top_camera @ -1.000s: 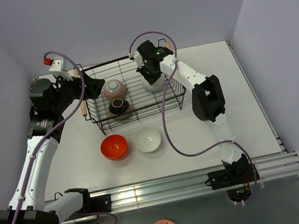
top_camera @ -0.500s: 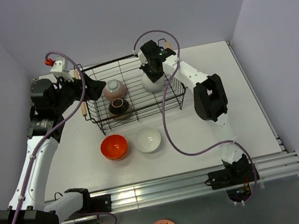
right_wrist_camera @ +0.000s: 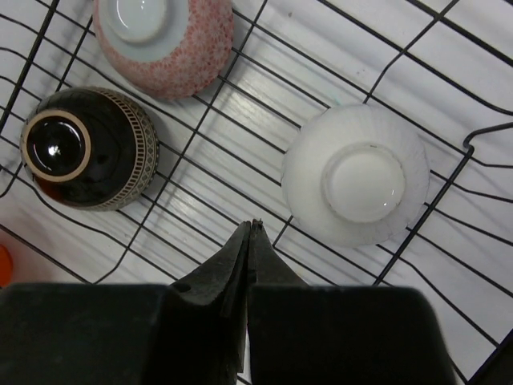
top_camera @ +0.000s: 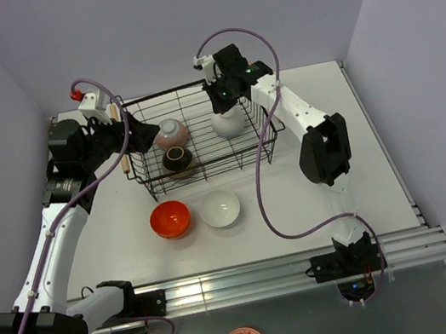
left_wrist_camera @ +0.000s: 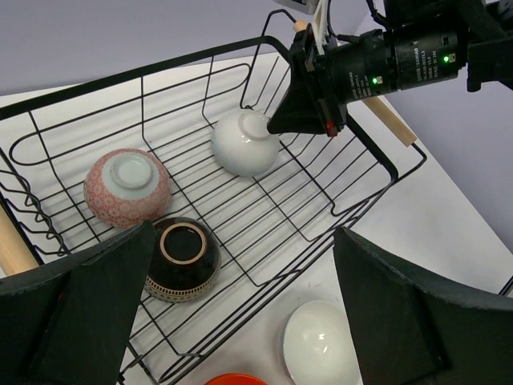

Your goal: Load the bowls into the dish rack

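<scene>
Right gripper (right_wrist_camera: 251,226) is hovering pinched shut and empty over the large black wire dish rack (top_camera: 201,140), beside an upturned plain white bowl (right_wrist_camera: 356,175). Left gripper (top_camera: 145,134) is gaping wide at the rack's left end. A pinkish-white bowl (top_camera: 170,132) and a dark grey-patterned bowl (top_camera: 177,159) are lying inside too; a glossy orange bowl (top_camera: 170,219) and a second white bowl (top_camera: 220,208) are sitting outside on the white table (top_camera: 364,133).

Three bowls (top_camera: 228,123) in rack (top_camera: 206,141), two outside
</scene>
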Controlling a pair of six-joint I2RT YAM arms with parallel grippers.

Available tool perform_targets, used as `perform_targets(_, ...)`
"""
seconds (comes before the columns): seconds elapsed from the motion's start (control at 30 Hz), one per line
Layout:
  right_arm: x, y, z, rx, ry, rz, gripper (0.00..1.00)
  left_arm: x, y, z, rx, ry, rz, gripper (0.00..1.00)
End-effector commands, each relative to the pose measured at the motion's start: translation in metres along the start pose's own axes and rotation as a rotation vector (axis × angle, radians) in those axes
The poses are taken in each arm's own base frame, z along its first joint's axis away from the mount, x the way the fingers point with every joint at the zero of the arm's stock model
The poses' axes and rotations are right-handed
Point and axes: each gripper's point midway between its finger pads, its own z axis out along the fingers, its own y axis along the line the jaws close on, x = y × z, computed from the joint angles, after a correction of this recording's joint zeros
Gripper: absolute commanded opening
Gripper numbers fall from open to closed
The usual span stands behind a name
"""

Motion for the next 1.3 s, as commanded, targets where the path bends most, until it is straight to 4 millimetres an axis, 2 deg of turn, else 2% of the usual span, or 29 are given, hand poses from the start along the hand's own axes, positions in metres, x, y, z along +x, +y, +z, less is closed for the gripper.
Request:
perform_targets(0.0,0.005,-0.002,0.013,-0.007,0.026,0.025,0.00,-0.019,-0.008,-0.004,0.029,-0.063,0.025,0.99)
perform_targets(0.17,0.005,-0.009,0.027,0.017,0.021,0.030,0.00,-0.017,-0.008,-0.002,0.033,-0.065,0.010,0.99)
perform_targets(0.3,0.016,-0.015,0.042,0.046,0.043,0.042,0.00,-0.015,-0.007,-0.002,0.029,-0.061,0.006,0.99)
perform_targets(0.4,0.027,-0.032,0.052,0.132,0.068,0.048,0.00,-0.013,-0.006,-0.002,0.024,-0.054,0.006,0.99)
perform_targets(0.53,0.030,-0.055,0.058,0.245,0.073,0.034,0.00,-0.007,-0.004,-0.002,0.023,-0.036,0.025,0.99)
perform_targets(0.6,0.035,-0.062,0.061,0.285,0.090,0.022,0.04,-0.004,-0.004,-0.003,0.026,-0.030,0.029,0.99)
perform_targets(0.73,0.036,-0.060,0.060,0.273,0.091,0.012,0.11,0.005,-0.006,-0.003,0.053,-0.008,0.049,0.99)
perform_targets(0.83,0.026,-0.056,0.054,0.263,0.058,0.007,0.19,0.011,-0.009,-0.004,0.075,-0.003,0.069,0.99)
perform_targets(0.93,0.004,-0.047,0.039,0.233,0.007,0.014,0.36,0.017,-0.018,-0.008,0.139,0.017,0.120,0.99)
perform_targets(0.97,-0.009,-0.044,0.026,0.226,-0.033,0.019,0.42,0.019,-0.022,-0.011,0.162,0.021,0.141,1.00)
perform_targets(1.0,-0.018,-0.039,0.018,0.209,-0.059,0.020,0.53,0.023,-0.026,-0.014,0.187,0.030,0.163,0.99)
perform_targets(1.03,-0.036,-0.030,-0.002,0.175,-0.115,0.024,0.59,0.029,-0.037,-0.021,0.266,0.041,0.244,1.00)
perform_targets(1.07,-0.045,-0.024,-0.013,0.157,-0.148,0.025,0.64,0.034,-0.042,-0.026,0.313,0.048,0.304,1.00)
perform_targets(1.13,-0.063,-0.008,-0.037,0.091,-0.209,0.019,0.80,0.050,-0.049,-0.035,0.392,0.080,0.404,0.99)
perform_targets(1.17,-0.078,0.001,-0.063,0.068,-0.270,0.008,0.88,0.054,-0.057,-0.041,0.440,0.083,0.436,0.99)
perform_targets(1.2,-0.084,0.006,-0.075,0.047,-0.295,0.003,0.98,0.061,-0.058,-0.044,0.461,0.100,0.461,0.97)
perform_targets(1.23,-0.085,0.009,-0.085,0.034,-0.310,0.003,1.00,0.072,-0.058,-0.047,0.485,0.128,0.522,0.95)
perform_targets(1.27,-0.094,0.017,-0.108,0.005,-0.354,-0.001,1.00,0.078,-0.059,-0.048,0.498,0.146,0.553,0.93)
